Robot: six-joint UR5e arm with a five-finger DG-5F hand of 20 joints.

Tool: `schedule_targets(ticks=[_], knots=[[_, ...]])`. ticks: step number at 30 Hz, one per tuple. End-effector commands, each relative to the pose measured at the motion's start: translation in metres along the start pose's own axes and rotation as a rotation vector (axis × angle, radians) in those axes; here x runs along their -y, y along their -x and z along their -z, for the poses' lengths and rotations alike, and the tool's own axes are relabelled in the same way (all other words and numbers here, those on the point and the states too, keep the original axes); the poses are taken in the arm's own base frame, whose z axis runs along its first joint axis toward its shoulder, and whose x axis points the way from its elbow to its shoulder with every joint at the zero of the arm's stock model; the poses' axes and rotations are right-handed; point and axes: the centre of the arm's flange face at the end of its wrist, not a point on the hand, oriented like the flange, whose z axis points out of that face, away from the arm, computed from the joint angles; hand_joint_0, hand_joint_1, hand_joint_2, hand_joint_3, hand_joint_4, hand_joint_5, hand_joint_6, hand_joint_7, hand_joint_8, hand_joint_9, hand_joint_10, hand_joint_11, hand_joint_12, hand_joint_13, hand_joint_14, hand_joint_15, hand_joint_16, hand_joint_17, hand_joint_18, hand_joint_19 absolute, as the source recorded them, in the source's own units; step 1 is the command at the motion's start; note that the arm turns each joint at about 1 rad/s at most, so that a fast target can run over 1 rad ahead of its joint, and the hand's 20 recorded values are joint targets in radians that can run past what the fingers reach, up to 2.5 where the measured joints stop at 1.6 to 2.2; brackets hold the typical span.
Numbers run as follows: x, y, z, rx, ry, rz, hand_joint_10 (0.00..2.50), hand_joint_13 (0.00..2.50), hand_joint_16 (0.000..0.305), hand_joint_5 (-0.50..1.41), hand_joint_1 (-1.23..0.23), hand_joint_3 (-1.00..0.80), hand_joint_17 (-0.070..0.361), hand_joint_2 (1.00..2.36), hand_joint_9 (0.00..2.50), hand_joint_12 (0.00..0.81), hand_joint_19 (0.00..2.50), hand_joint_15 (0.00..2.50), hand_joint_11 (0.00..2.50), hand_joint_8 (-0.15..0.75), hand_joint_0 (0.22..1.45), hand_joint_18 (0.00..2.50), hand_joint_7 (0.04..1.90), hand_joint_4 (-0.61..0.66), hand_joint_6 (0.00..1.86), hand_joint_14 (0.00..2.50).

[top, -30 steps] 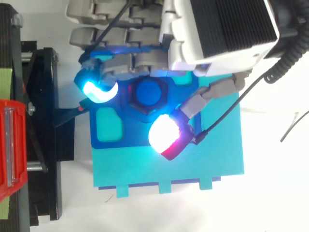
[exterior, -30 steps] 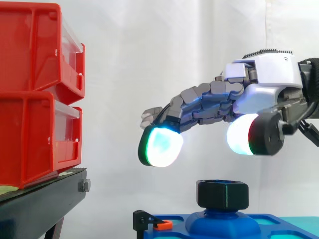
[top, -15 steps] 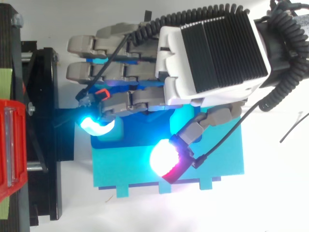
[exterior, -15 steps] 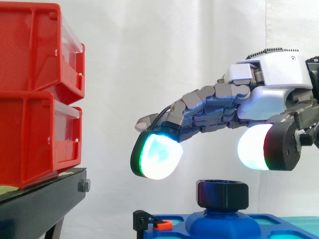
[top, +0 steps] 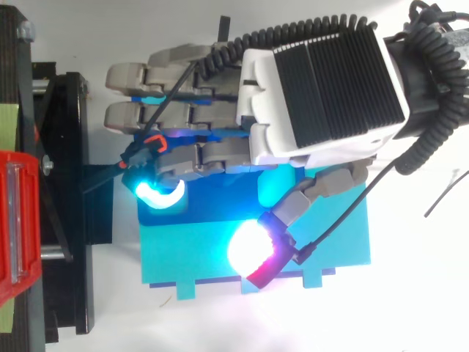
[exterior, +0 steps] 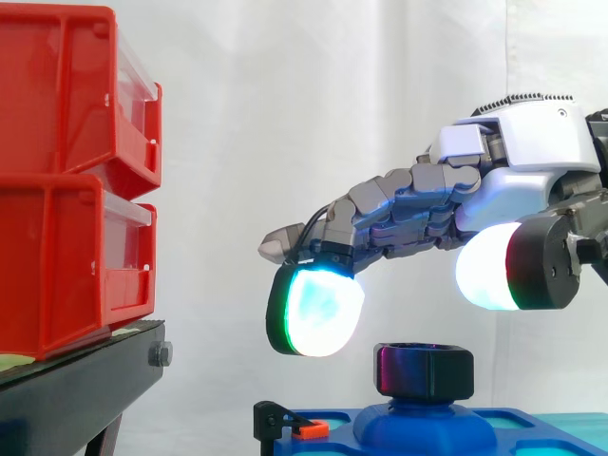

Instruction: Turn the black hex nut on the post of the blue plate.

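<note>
1. Black hex nut (exterior: 424, 370) sits on the post (exterior: 425, 426) of the blue plate (exterior: 332, 445), low in the side view. It stands upright and nothing is touching it.
2. A small orange clip (exterior: 311, 429) sits at the plate's left edge, and from above the plate rests on a cyan base (top: 205, 257).
3. The hand (exterior: 532, 152) hovers just above the nut. Its fingers reach out to the left with a gentle curve, and the thumb drops down on the right.
4. The hand is spread and holds nothing. One glowing fingertip (exterior: 318, 309) hangs up and to the left of the nut, and the thumb pad (exterior: 489, 268) up and to its right, both clear of it.
5. From above, the fingers cover the spot where the nut stands.
6. My read is that the job is barely begun. The hand is not yet lined up, it has no grip on the nut and I see no sign of a turn. Lowering, closing on the flats and twisting are all left to do.
7. Farther left, the red bins (exterior: 66, 180) are stacked on the black stand (exterior: 76, 389), well apart from the work.
8. The white curtain (exterior: 285, 114) hangs behind it all.
</note>
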Motion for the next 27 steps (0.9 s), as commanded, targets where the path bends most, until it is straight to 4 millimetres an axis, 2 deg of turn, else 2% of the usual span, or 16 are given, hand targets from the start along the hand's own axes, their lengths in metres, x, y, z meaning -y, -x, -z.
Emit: schedule_targets(ticks=[1,14,27], knots=[[0.005,0.001,0.003,-0.002,-0.007,-0.001,0.0,0.0,0.054,-0.22,-0.39,-0.5,0.121,1.0,0.03,0.368,0.31,0.0,0.0,0.23,0.45,0.0,0.9,0.22,0.5,0.0],[0.016,0.001,0.009,-0.005,-0.02,0.006,0.0,0.0,0.055,-0.19,-0.39,-0.5,0.123,1.0,0.1,0.367,0.3,0.0,0.0,0.245,0.44,0.0,0.98,0.28,0.5,0.0],[0.028,-0.004,0.017,-0.014,-0.034,0.005,0.0,0.0,0.055,-0.18,-0.37,-0.5,0.124,1.0,0.15,0.373,0.31,0.0,0.0,0.256,0.44,0.0,1.03,0.29,0.5,0.0]])
